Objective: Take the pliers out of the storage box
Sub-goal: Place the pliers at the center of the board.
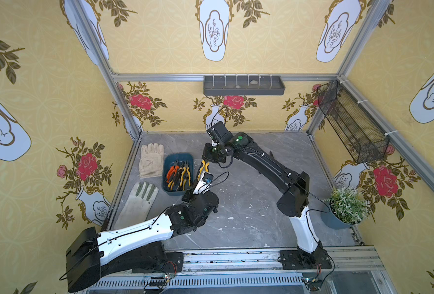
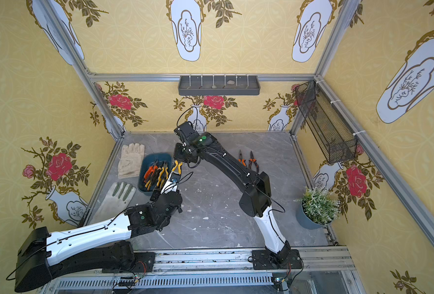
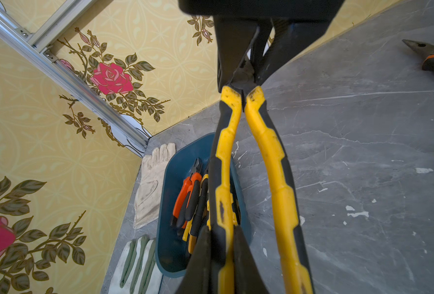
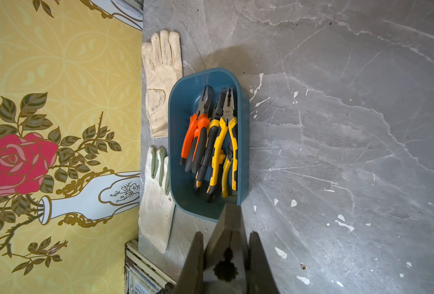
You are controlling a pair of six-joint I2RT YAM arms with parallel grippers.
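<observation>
One yellow-and-black-handled pliers (image 1: 205, 166) hangs aloft beside the dark teal plastic storage box (image 4: 185, 96).
Jaws of the left gripper (image 3: 221, 229) clench one handle, those of the right gripper (image 4: 226, 235) the metal head.

Yellow pliers (image 1: 204, 165) aloft; storage box (image 4: 182, 107) holds perhaps five.

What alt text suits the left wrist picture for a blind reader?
The left gripper clamps one handle of yellow-handled pliers; the right gripper pinches their head. Beyond, a teal storage box holds more pliers.
</observation>
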